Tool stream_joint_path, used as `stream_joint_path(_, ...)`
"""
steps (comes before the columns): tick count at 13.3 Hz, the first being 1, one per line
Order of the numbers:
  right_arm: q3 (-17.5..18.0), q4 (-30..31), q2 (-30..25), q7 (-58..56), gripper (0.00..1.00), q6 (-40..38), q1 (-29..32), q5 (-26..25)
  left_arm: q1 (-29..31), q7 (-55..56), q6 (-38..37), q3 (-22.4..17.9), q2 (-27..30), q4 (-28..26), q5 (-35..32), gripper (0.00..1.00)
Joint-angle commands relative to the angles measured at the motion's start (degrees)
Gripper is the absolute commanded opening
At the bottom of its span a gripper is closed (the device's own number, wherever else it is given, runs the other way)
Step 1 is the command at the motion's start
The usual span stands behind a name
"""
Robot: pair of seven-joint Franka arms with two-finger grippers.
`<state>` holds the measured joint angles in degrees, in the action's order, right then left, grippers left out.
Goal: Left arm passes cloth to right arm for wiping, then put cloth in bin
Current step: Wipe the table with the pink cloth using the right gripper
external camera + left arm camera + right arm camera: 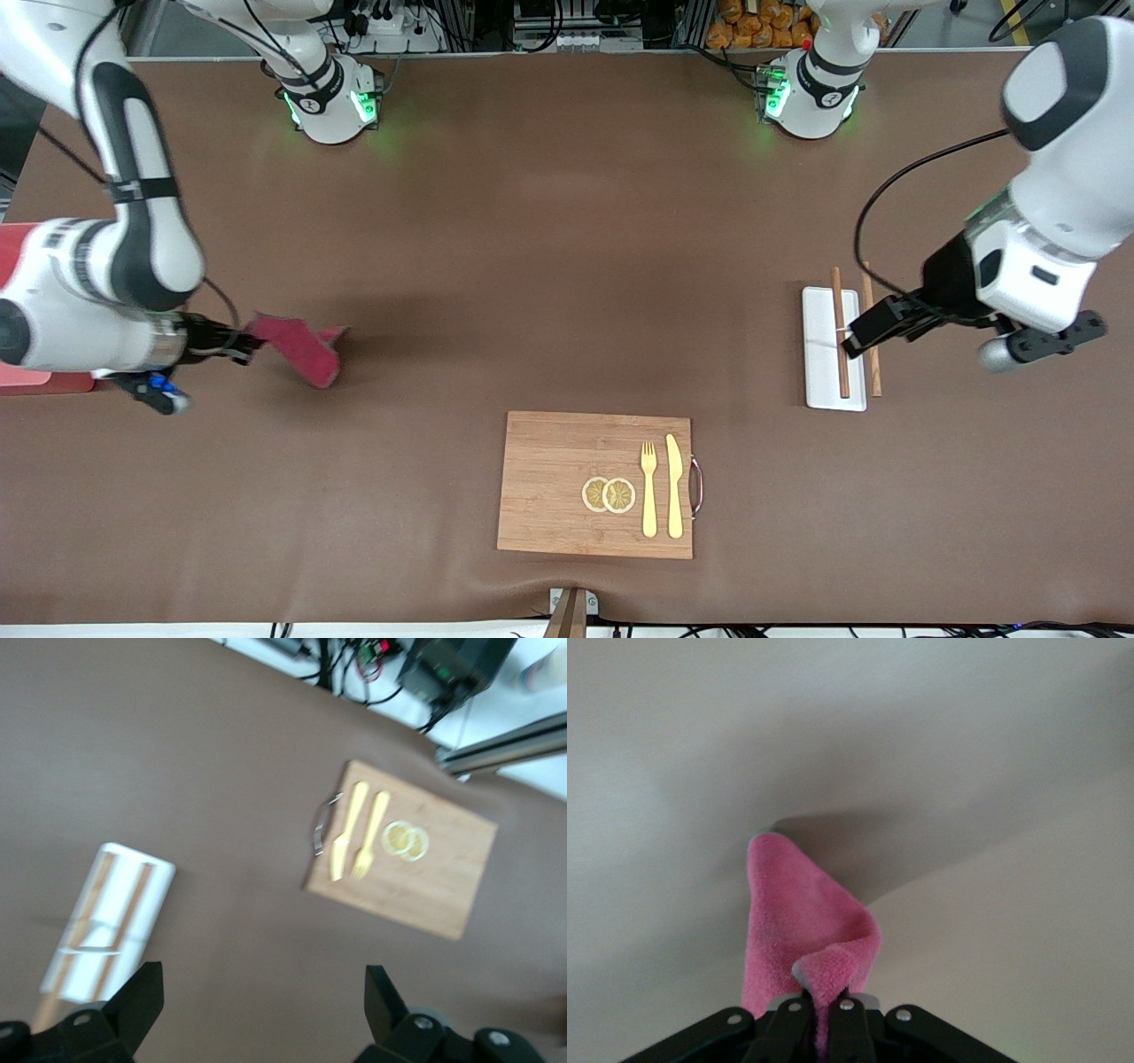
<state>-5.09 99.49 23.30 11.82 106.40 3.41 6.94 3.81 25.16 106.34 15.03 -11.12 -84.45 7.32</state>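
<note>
Front view: brown table (549, 266); right pincer (237, 344) pinches the cloth (297, 348); left pincer (858, 341) spread over white tray (819, 390).

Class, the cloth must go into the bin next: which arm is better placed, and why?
The right. The right gripper is shut on the cloth, beside the bin. The left gripper hangs open and empty over the white tray.
</note>
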Motion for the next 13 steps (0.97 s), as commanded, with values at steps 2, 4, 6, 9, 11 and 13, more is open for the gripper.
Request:
stream_joint_path(2, 1.2, -2.0, -0.7, -19.9, 0.0, -0.1, 9.7, -8.2, -8.5, -14.6, -8.7, -13.9, 6.5, -2.4, -1.2, 1.0)
stream_joint_path(4, 1.1, -2.5, -0.5, -29.1, 0.0, 4.2, 13.2, -11.8, -10.8, -24.1, -15.3, -18.7, 9.4, -2.4, -1.4, 1.0)
stream_joint_path(6, 1.2, -2.8, -0.3, -32.6, 0.0, 7.0, 14.3, -12.5, -11.1, -26.2, -19.0, -17.8, 11.8, -2.7, -7.4, 1.0)
stream_joint_path(9, 1.4, -2.5, -0.4, -28.0, 0.0, 6.5, 12.1, -12.0, -8.8, -26.0, -22.4, -13.4, 13.5, -2.7, -10.0, 1.0)
stream_joint_path(11, 1.5, -1.5, -0.1, -21.3, 0.0, 6.9, 8.6, -11.5, -8.6, -25.4, -22.3, -12.9, 13.1, -2.6, -8.6, 1.0)
stream_joint_path(13, 1.5, -0.5, 0.0, -12.0, 0.0, 7.0, 4.3, -10.9, -8.6, -23.9, -22.1, -12.7, 12.5, -2.3, -7.8, 1.0)
